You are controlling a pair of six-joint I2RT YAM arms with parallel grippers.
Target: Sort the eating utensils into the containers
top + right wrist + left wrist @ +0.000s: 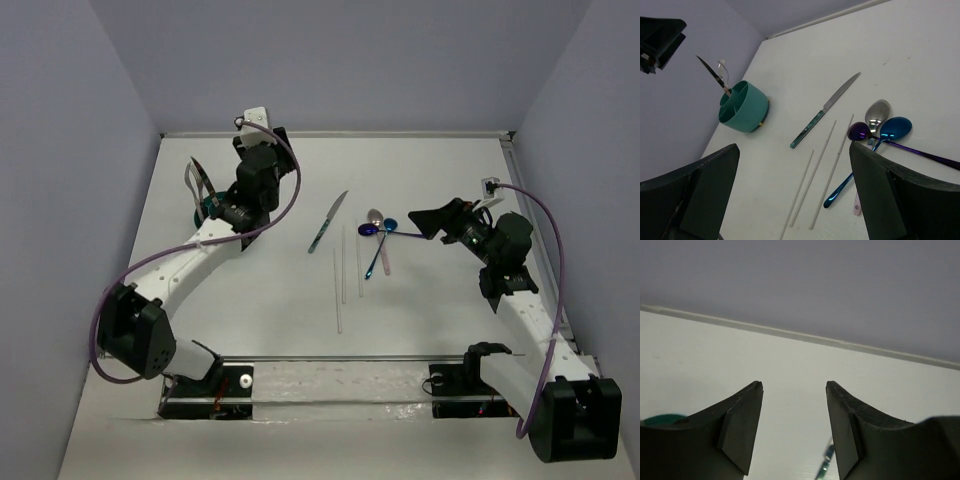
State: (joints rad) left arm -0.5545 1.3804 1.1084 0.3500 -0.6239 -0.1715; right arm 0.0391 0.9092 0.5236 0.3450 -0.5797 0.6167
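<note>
Left claw: your left gripper stood part open with nothing between the pads, facing the back wall beside the caddy.
Right claw: your right gripper was spread wide and empty, hanging above the table and looking down on the loose cutlery.
Container: the round teal caddy stood at the far left of the table, by the side wall. In the top view your left arm covered most of it.
In the caddy: a dark-bladed knife and a silver piece leaned out of a compartment on its wall side. You could not tell what the silver piece was.
Teal-handled knife: it lay flat mid-table, well apart from the caddy.
Chopsticks: three pale chopsticks lay roughly parallel just beside the knife's handle end.
Spoons: the silver spoon, the blue spoon and the purple spoon lay with their bowls bunched together and touching, right of the chopsticks.
In the way: the blue spoon's handle crossed the silver spoon's pink handle.
</note>
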